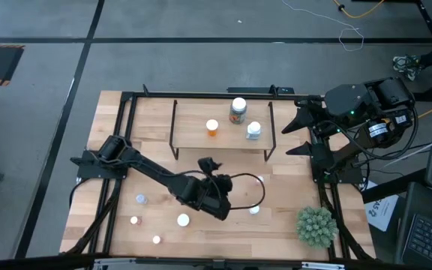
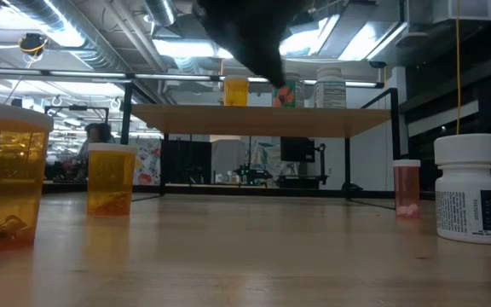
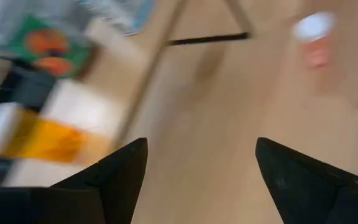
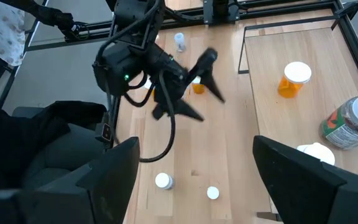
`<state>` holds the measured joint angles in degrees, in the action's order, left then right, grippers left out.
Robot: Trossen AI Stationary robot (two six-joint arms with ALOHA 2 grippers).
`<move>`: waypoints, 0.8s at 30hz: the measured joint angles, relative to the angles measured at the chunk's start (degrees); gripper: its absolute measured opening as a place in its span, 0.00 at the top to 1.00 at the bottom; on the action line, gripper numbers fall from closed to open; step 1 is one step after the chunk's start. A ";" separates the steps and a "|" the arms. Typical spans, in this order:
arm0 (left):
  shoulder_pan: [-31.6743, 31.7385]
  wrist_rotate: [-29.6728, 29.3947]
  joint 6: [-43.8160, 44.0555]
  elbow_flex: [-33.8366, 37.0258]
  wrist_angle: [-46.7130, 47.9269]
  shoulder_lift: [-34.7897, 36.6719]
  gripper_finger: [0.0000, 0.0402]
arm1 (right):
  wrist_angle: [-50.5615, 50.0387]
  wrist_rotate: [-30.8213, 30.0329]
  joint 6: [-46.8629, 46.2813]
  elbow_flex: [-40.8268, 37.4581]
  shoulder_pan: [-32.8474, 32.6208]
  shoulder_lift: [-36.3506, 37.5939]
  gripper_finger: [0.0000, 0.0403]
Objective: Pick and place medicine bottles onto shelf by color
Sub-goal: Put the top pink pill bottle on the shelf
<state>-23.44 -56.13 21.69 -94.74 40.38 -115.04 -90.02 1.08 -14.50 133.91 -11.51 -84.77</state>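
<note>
Left hand [image 1: 210,166] open, empty, mid-bench just short of shelf [image 1: 190,120]. Right hand [image 1: 300,135] open, empty, parked at bench's right edge. On shelf: orange bottle [image 1: 212,127], larger jar [image 1: 238,110], white bottle [image 1: 253,130]. Loose bottles on bench front-left [image 1: 183,220], plus two near cable [image 1: 254,211]. Risks, as judged: wrist view blurred, so likely fast swing, could clip shelf frame; trailing cable [image 1: 257,187] could snag nearby bottle & tip it; colour mix-up on placement.

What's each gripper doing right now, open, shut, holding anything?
Left gripper: open, empty, above the table in front of the shelf.
Right gripper: open, empty, parked by the shelf's right end.
</note>
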 joint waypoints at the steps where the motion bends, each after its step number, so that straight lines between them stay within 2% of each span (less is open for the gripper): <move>1: 0.14 1.86 -0.92 0.00 -2.05 0.00 0.26 | 0.00 0.00 0.00 0.00 0.00 0.00 0.22; 6: -0.40 6.42 -10.42 0.02 -10.36 0.72 0.26 | 0.00 0.00 0.00 0.00 0.02 0.00 0.22; 9: -1.94 6.81 -13.10 0.07 -9.67 3.60 0.26 | 0.41 -0.02 -0.02 0.00 0.02 0.00 0.22; 13: -4.12 5.40 -12.99 -0.07 -3.13 10.11 0.26 | 5.74 -1.72 1.60 0.02 0.00 -0.59 0.22; 19: -7.71 4.58 -4.96 0.00 10.15 19.73 0.26 | 13.53 -4.70 4.44 0.04 0.21 -3.96 0.22; 24: -9.62 4.05 7.63 0.00 23.41 26.67 0.26 | 5.47 -4.81 1.95 0.03 0.52 -10.21 0.22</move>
<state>-33.06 -52.08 29.33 -94.74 63.79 -88.38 -84.55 -3.73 -12.55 133.94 -10.98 -94.98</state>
